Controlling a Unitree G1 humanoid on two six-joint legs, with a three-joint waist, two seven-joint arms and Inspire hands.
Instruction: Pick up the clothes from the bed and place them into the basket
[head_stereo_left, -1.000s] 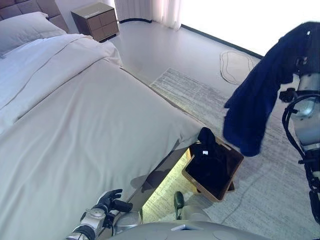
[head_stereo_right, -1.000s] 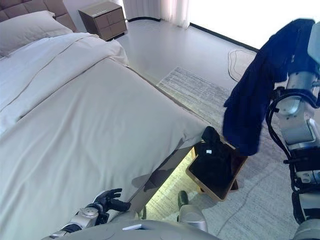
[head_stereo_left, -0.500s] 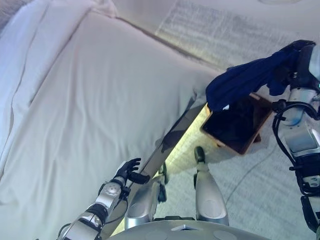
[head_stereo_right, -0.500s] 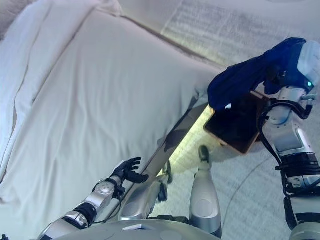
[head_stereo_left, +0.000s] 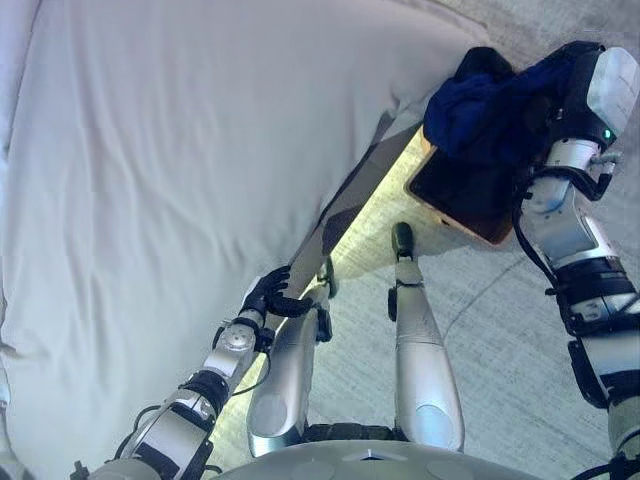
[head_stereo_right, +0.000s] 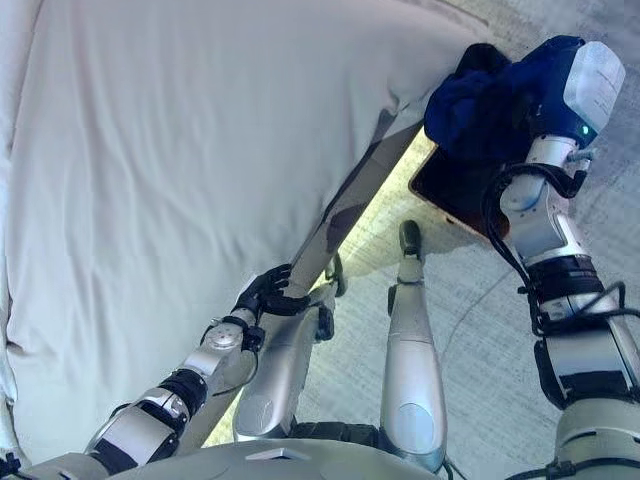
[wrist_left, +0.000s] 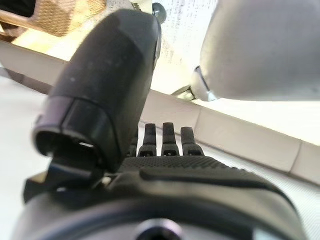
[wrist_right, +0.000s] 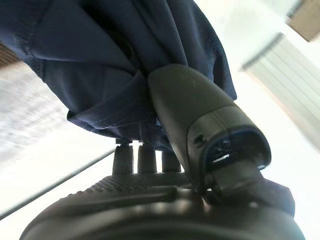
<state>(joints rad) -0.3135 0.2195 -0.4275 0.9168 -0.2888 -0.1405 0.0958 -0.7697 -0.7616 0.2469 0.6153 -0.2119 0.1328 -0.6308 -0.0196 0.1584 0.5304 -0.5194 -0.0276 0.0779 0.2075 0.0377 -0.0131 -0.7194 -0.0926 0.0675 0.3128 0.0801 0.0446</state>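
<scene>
A dark blue garment (head_stereo_left: 485, 110) hangs bunched from my right hand (wrist_right: 150, 200), whose thumb and fingers are curled into the cloth. It rests right over the brown basket (head_stereo_left: 462, 216) on the floor beside the bed's corner. A black garment (head_stereo_left: 470, 185) lies inside the basket, and part of it sticks up behind the blue one. The white bed (head_stereo_left: 180, 150) has a bare cover. My left hand (head_stereo_left: 268, 295) is low at the bed's side edge, fingers relaxed and holding nothing.
The bed frame's side (head_stereo_left: 350, 200) runs diagonally, with a lit strip of floor (head_stereo_left: 365, 235) under it. A grey rug (head_stereo_left: 520, 300) lies beneath the basket and to the right.
The camera has tilted down. My right hand has lowered the blue garment from high in the air onto the basket. My left hand has stayed by the bed's edge.
</scene>
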